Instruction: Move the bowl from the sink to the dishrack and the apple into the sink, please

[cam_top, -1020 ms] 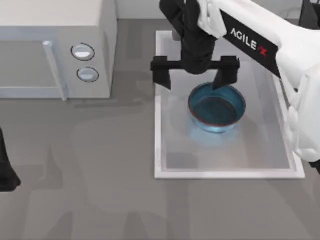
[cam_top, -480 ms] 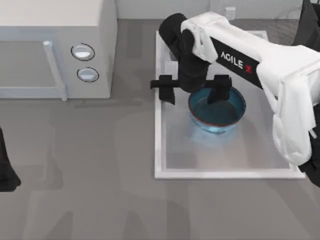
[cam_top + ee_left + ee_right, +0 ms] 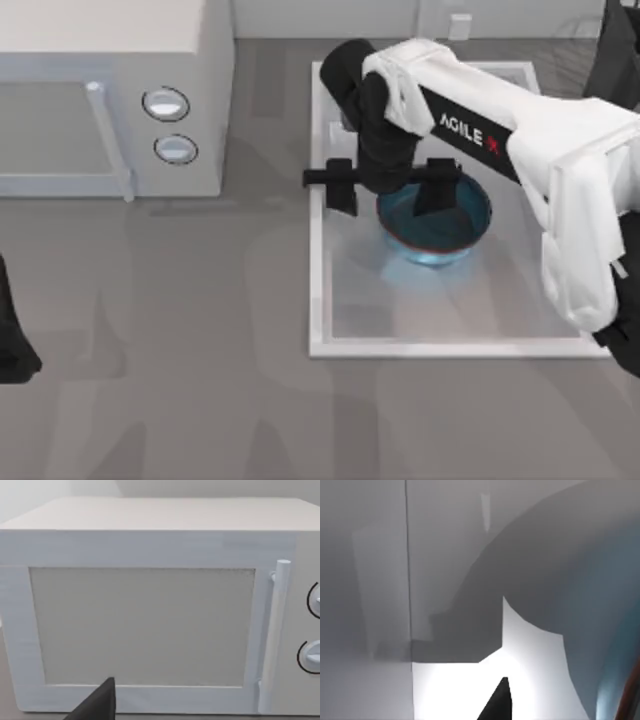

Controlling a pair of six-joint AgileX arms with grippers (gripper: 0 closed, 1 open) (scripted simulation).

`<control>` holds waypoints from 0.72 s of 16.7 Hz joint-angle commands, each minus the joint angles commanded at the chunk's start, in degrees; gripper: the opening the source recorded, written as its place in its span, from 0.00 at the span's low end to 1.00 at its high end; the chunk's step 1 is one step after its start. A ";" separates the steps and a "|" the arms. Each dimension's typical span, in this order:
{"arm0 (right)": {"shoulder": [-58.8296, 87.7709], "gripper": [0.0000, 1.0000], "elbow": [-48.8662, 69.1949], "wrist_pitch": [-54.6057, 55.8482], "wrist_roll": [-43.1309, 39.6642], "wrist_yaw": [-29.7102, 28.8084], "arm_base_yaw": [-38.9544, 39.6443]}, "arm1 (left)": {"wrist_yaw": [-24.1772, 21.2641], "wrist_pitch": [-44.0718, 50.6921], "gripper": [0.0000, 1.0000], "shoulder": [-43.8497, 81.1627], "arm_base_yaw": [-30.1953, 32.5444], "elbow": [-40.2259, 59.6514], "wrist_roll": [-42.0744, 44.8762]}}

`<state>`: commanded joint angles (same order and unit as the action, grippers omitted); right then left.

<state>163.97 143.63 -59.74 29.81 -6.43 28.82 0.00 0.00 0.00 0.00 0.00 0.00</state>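
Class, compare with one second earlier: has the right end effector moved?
Yes. The right end effector has dropped toward the bowl in the sink.

grey countertop [image 3: 200, 330] — soft shadows | white microwave [image 3: 100, 90] at the table's far left — two round knobs [image 3: 166, 103]

Soft, even light is falling from above, leaving the grey table [image 3: 200, 350] dim, with faint blurred shadows lying across it. The right arm [image 3: 520, 150] is casting a pale shadow into the sink [image 3: 450, 310], and a bluish glow is showing on the sink floor around the bowl [image 3: 435, 232]. In the right wrist view, a bright blown-out patch is glaring beside broad grey shadow
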 joint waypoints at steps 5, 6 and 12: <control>0.00 0.47 0.00 0.00 0.00 0.00 0.00 | 0.00 0.00 1.00 0.00 0.00 0.00 0.00; 0.00 0.40 0.00 0.00 0.00 0.00 0.00 | 0.00 0.00 1.00 0.00 0.00 0.00 0.00; 0.00 0.00 0.00 0.00 0.00 0.00 0.00 | 0.00 0.00 1.00 0.00 0.00 0.00 0.00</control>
<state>163.97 143.63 -59.74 29.81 -6.43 28.82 0.00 0.00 0.00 0.00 0.00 0.00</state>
